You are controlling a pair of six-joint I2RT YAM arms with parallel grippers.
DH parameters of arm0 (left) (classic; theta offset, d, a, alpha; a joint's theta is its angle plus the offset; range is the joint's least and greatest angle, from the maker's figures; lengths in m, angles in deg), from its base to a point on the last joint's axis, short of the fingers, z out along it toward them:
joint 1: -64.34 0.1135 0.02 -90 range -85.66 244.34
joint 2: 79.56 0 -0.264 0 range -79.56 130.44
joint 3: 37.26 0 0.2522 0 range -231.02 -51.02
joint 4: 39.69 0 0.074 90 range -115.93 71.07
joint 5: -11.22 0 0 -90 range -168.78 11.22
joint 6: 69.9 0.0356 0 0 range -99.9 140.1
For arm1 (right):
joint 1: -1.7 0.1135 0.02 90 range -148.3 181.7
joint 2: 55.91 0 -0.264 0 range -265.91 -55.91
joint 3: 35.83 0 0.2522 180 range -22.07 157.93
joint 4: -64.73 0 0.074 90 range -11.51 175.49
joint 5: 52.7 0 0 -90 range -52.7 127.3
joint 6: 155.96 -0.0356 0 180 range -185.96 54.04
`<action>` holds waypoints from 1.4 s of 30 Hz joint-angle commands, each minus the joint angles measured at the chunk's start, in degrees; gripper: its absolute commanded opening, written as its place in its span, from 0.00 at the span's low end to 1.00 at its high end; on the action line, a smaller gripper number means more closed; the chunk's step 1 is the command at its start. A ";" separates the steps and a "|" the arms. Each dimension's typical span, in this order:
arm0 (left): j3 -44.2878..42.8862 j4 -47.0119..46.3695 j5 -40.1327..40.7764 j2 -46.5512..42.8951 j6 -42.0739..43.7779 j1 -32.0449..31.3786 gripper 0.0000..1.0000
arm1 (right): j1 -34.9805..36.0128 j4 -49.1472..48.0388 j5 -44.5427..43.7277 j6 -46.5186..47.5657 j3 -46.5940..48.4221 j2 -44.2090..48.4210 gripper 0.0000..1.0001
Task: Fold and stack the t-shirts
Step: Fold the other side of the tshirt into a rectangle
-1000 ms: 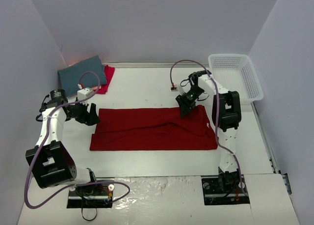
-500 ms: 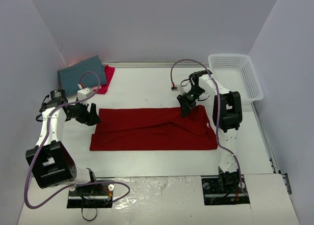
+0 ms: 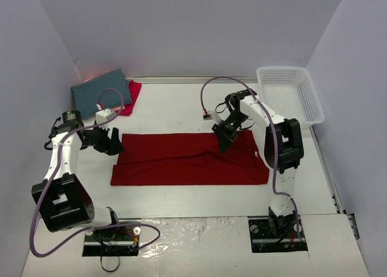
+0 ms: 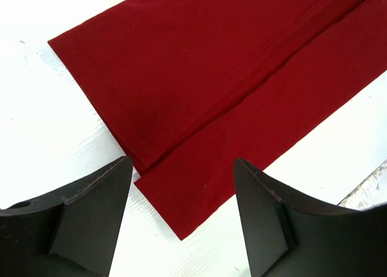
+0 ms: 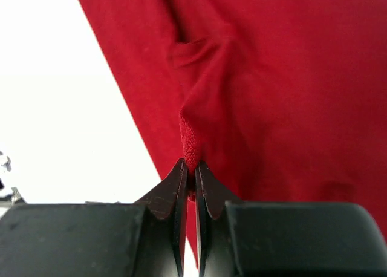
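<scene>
We're pinching deep red shirt (image 3: 175,165) right of centre, right tool (image 5: 189,166) clamping fold; left tool (image 4: 181,168) gaping wide over 9 o'clock hem, white bench (image 3: 175,107) bordering it.

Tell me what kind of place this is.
Probably a robot lab test cell: plain walls enclose a white table, with two cabled arms bolted on and a deep red t-shirt spread out.

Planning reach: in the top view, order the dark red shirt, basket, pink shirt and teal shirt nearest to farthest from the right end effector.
1. Dark red shirt: pinched in the right end effector.
2. Basket: back right.
3. Pink shirt: back left.
4. Teal shirt: back-left corner.
</scene>
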 commanded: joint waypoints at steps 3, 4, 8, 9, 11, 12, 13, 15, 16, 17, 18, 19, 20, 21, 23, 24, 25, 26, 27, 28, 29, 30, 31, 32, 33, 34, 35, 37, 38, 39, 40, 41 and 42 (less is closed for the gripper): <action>-1.24 1.53 -1.87 -2.14 1.64 0.57 0.66 | 3.07 4.02 -1.24 0.90 -4.04 3.97 0.00; -1.24 1.36 -1.78 -2.23 1.64 0.48 0.66 | 3.42 4.02 -1.32 0.90 -4.92 4.23 0.00; -1.24 1.44 -1.78 -2.14 1.64 0.57 0.67 | 4.83 3.93 -1.59 0.99 -6.24 4.41 0.00; -1.24 1.44 -1.78 -2.06 1.72 0.57 0.67 | 5.27 3.76 -1.50 0.99 -6.50 4.41 0.00; -1.15 1.53 -1.69 -2.14 1.72 0.57 0.66 | 5.88 3.85 -1.50 0.99 -7.03 4.24 0.00; -1.06 1.44 -1.69 -2.14 1.72 0.57 0.66 | 6.15 3.67 -1.50 0.99 -7.03 4.15 0.00; -1.06 1.44 -1.78 -2.14 1.72 0.57 0.67 | 6.67 3.67 -1.41 0.90 -7.12 4.06 0.00; -1.06 1.44 -1.78 -2.14 1.72 0.57 0.67 | 7.12 3.58 -1.41 0.90 -6.95 3.80 0.00; -1.06 1.44 -1.70 -2.14 1.72 0.48 0.67 | 7.47 3.50 -1.33 0.81 -7.03 3.62 0.00; -1.06 1.44 -1.69 -2.14 1.72 0.48 0.67 | 7.91 3.50 -1.24 0.64 -6.95 3.45 0.00; -1.06 1.44 -1.69 -2.14 1.72 0.57 0.67 | 8.17 3.41 -1.15 0.64 -6.77 3.27 0.00; -1.06 1.44 -1.69 -2.06 1.72 0.57 0.67 | 8.35 3.32 -1.15 0.46 -6.77 2.92 0.00; -1.06 1.44 -1.61 -2.06 1.72 0.57 0.67 | 8.78 3.23 -0.98 0.46 -6.77 2.74 0.00; -1.06 1.36 -1.52 -2.06 1.64 0.48 0.67 | 9.05 3.32 -0.97 0.46 -6.77 2.57 0.00; -1.06 1.35 -1.61 -2.06 1.64 0.66 0.67 | 9.93 2.97 -0.97 0.28 -6.95 2.13 0.00; -0.98 1.35 -1.52 -2.06 1.64 0.57 0.67 | 10.19 2.97 -0.97 0.28 -7.03 2.13 0.00; -0.98 1.35 -1.61 -1.97 1.72 0.57 0.67 | 10.37 2.88 -0.97 0.20 -7.21 1.78 0.00; -0.98 1.27 -1.52 -1.97 1.72 0.66 0.67 | 10.63 2.79 -0.97 0.02 -7.21 1.69 0.00; -0.98 1.35 -1.61 -1.97 1.72 0.48 0.67 | 11.16 2.71 -0.97 0.02 -7.21 1.51 0.00; -0.98 1.27 -1.61 -1.88 1.72 0.57 0.67 | 11.34 2.62 -1.06 0.02 -7.30 1.16 0.00; -0.89 1.27 -1.61 -1.88 1.72 0.57 0.67 | 11.51 2.53 -1.06 -0.07 -7.30 0.99 0.00; -0.89 1.27 -1.52 -1.88 1.72 0.57 0.67 | 11.77 2.44 -0.97 -0.07 -7.30 0.90 0.03; -0.89 1.27 -1.52 -1.88 1.81 0.57 0.67 | 11.86 2.44 -0.97 -0.07 -7.39 0.46 0.06; -0.89 1.27 -1.52 -1.79 1.90 0.48 0.67 | 11.95 2.44 -0.89 -0.07 -7.39 0.37 0.14; -0.89 1.27 -1.61 -1.79 1.90 0.57 0.67 | 12.13 2.44 -0.80 -0.07 -7.39 0.28 0.22; -0.89 1.27 -1.61 -1.71 1.81 0.48 0.67 | 12.30 2.44 -0.71 -0.07 -7.47 0.11 0.32; -0.80 1.27 -1.61 -1.53 1.90 0.57 0.67 | 12.39 2.35 -0.88 0.02 -7.65 0.10 0.35; -0.89 1.35 -1.61 -1.35 1.99 0.57 0.68 | 12.48 2.35 -0.80 0.02 -7.91 0.19 0.40; -0.89 1.44 -1.61 -1.35 2.07 0.57 0.68 | 12.48 2.35 -1.06 0.02 -8.17 0.28 0.41; -0.89 1.44 -1.61 -1.27 2.16 0.57 0.68 | 12.48 2.35 -1.24 0.11 -8.35 0.28 0.43; -0.89 1.44 -1.69 -1.27 2.16 0.57 0.68 | 12.57 2.18 -1.41 -0.07 -8.53 0.72 0.45; -0.89 1.44 -1.69 -1.27 2.16 0.57 0.68 | 12.48 2.26 -1.67 -0.24 -8.62 0.89 0.46; -0.80 1.44 -1.61 -1.53 2.16 0.48 0.68 | 12.48 2.18 -2.02 -0.33 -8.88 1.24 0.46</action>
